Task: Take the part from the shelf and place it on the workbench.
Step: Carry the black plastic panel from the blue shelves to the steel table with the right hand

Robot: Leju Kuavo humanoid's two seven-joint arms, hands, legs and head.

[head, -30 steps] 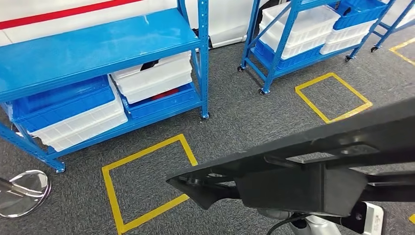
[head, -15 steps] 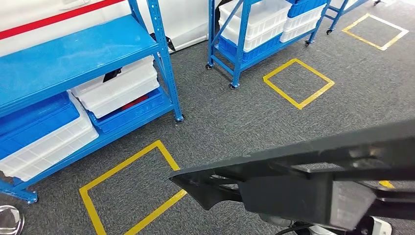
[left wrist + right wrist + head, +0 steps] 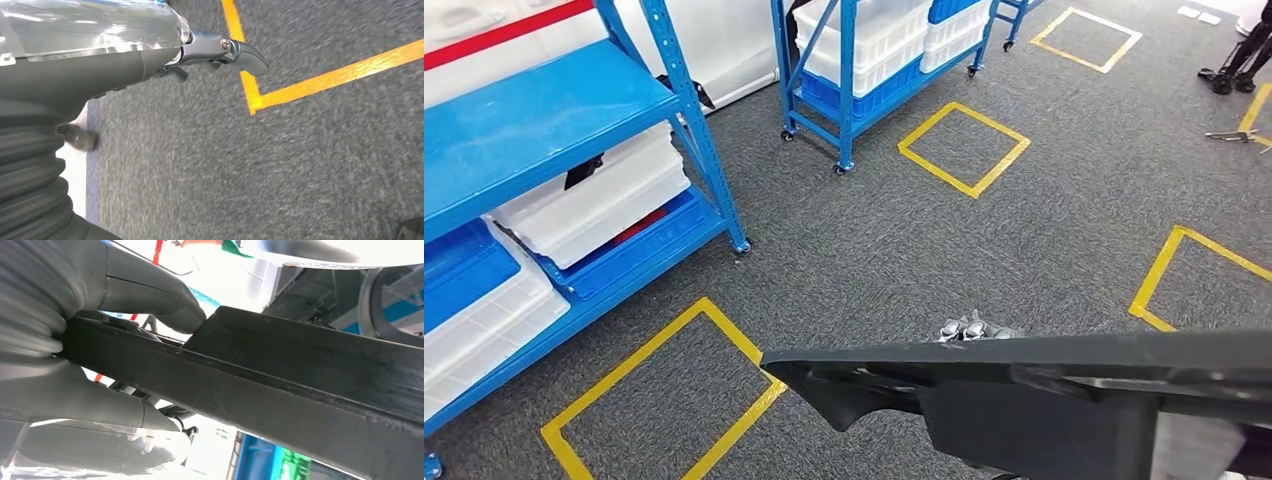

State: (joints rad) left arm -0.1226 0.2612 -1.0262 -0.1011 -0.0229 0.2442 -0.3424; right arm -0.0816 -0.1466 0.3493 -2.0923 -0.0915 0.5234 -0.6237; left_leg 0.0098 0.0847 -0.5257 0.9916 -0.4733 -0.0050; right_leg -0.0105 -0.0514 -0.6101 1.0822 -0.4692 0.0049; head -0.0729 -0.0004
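Observation:
A long black part stretches across the bottom of the head view, its pointed end toward the left, carried above the grey carpet. In the right wrist view my right hand grips this part, with the thick thumb on one side and the fingers on the other. My left hand hangs over the carpet with its fingers out and holds nothing. The blue shelf stands at the left of the head view, apart from the part.
White and blue bins fill the shelf's lower level. A wheeled blue rack with bins stands at the back. Yellow tape squares mark the carpet, one just ahead of me. Dark stand legs are at far right.
The whole picture has shifted left, so the camera has turned right, away from the shelf. The black part stays in my right hand.

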